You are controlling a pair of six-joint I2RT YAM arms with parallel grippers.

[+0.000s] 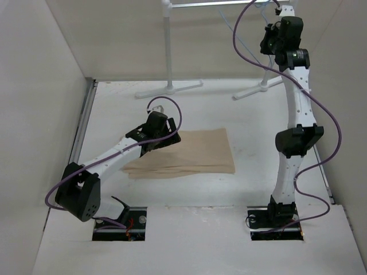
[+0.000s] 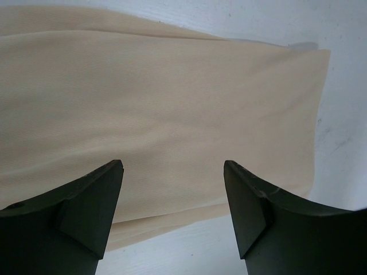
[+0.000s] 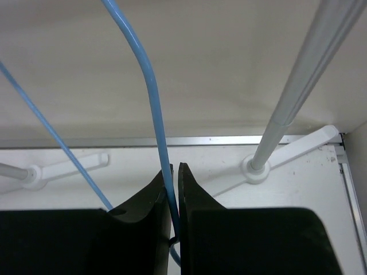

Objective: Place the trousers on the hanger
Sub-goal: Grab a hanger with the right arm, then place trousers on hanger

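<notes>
Your right gripper (image 3: 175, 169) is raised high at the far side of the table (image 1: 241, 114), and its fingers are pressed together on the hanger (image 3: 150, 86). The light-blue wire runs down from above and disappears between the two fingertips, pinched there. A second arm of the same wire slants away to the left of the fingers. Just right of the gripper and beyond it stands the slanting pole of the white rack (image 3: 292, 86), with its flat foot on the table below.

Your left gripper (image 2: 173, 172) is low, with its fingers spread wide apart and nothing between them. The trousers (image 2: 160, 97) lie flat on the table directly under it and ahead of it, filling the view between and beyond both fingers. The near edge of the fabric passes beneath the fingertips, and its end lies off to the right of the right-hand finger. The fingertips do not touch the cloth. The trousers are well apart from the right gripper and the hanger.
</notes>
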